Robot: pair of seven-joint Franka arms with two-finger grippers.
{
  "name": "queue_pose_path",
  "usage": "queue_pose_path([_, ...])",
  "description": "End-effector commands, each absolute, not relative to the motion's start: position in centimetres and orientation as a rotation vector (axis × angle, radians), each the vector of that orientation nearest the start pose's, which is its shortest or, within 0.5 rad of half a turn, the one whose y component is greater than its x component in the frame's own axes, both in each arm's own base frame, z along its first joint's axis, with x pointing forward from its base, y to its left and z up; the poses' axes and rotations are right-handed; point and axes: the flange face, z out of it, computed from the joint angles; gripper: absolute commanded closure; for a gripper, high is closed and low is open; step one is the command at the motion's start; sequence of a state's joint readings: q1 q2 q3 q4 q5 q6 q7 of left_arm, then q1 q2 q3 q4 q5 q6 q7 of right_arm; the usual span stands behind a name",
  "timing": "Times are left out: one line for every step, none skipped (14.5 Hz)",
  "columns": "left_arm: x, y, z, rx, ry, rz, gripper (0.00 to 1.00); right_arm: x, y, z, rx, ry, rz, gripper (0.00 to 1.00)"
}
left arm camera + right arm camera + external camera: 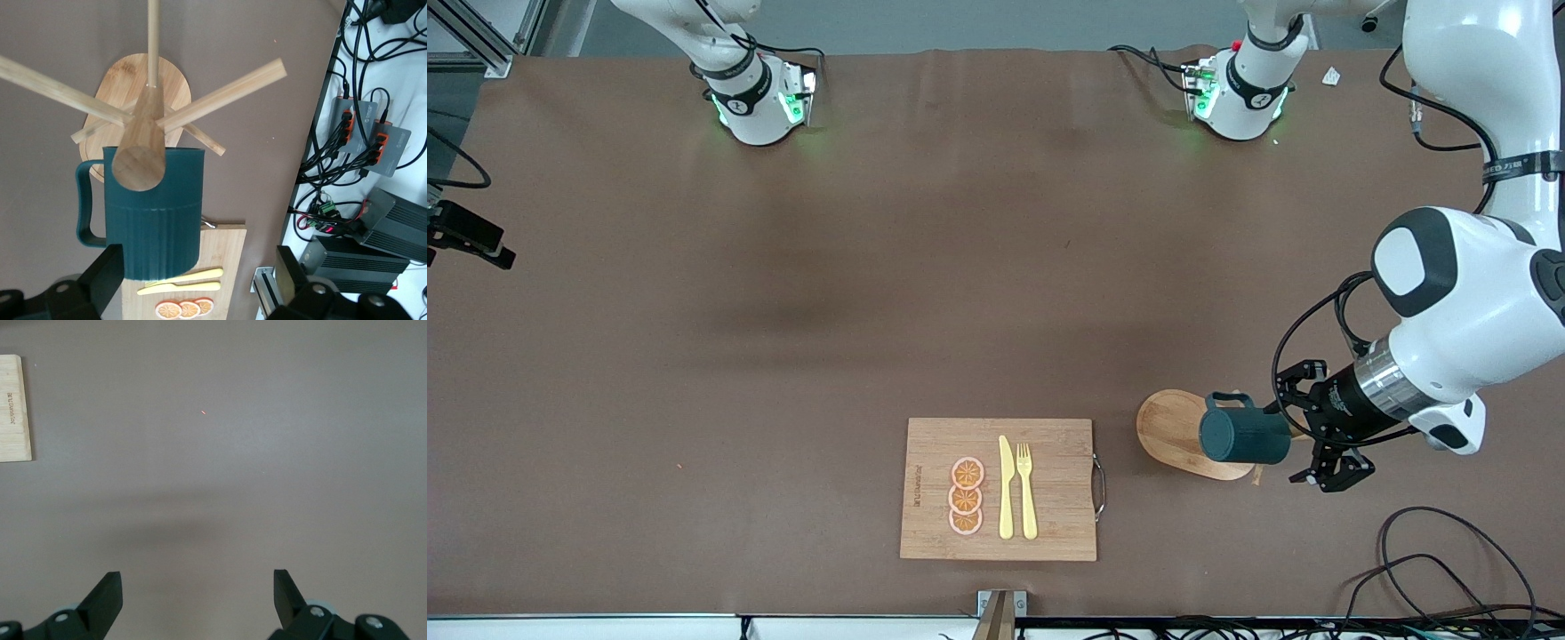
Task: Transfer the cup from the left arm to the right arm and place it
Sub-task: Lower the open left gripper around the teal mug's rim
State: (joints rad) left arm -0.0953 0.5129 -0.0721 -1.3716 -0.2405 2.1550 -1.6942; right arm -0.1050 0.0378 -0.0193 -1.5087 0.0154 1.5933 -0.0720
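The dark teal ribbed cup (1243, 435) lies on its side up among the pegs of the wooden mug tree (1172, 425), over its oval base. My left gripper (1295, 437) is open at the cup's bottom end. In the left wrist view (198, 267) one finger (108, 267) is beside the cup (157, 220) and the other finger (288, 267) stands apart from it. The tree's post top (139, 160) hides part of the cup's rim. My right gripper (197, 593) is open and empty over bare table, and is at the left edge of the front view.
A bamboo cutting board (1049, 538) lies near the front camera, beside the tree, with a yellow knife (1006, 487), a yellow fork (1027, 491) and three orange slices (966, 496) on it. Cables (1449, 569) lie at the table's near corner at the left arm's end.
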Motion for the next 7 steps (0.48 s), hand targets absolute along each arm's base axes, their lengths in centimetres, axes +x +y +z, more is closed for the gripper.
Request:
queue_pose_path([72.6,-12.2,44.0,1.961,1.968,-0.058,0.00,55.1,-6.3,63.7,-3.123,0.091,-0.075,0.00])
queue_pose_path([72.8,-12.4,43.1,1.984,1.950,-0.071,0.00,54.8,-6.3,63.6,-3.123,0.089,-0.077,0.00])
queue_pose_path([72.8,-12.5,42.5,2.002,1.941,-0.074,0.00,54.7,-6.4,63.5,-3.123,0.094,-0.074,0.00])
queue_pose_path([72.8,-12.5,42.4,2.013,1.933,-0.072,0.00,54.6,-6.3,63.6,-3.123,0.091,-0.074,0.00])
queue_pose_path([72.9,-12.6,41.8,2.014,1.935,-0.084,0.00,54.5,-6.3,63.5,-3.123,0.091,-0.070,0.00])
queue_pose_path([72.9,-12.7,41.5,2.016,1.936,-0.090,0.00,54.5,-6.3,63.4,-3.123,0.091,-0.070,0.00])
queue_pose_path([73.0,-12.7,40.8,2.020,1.942,-0.099,0.00,54.6,-5.6,63.5,-3.123,0.072,-0.077,0.00])
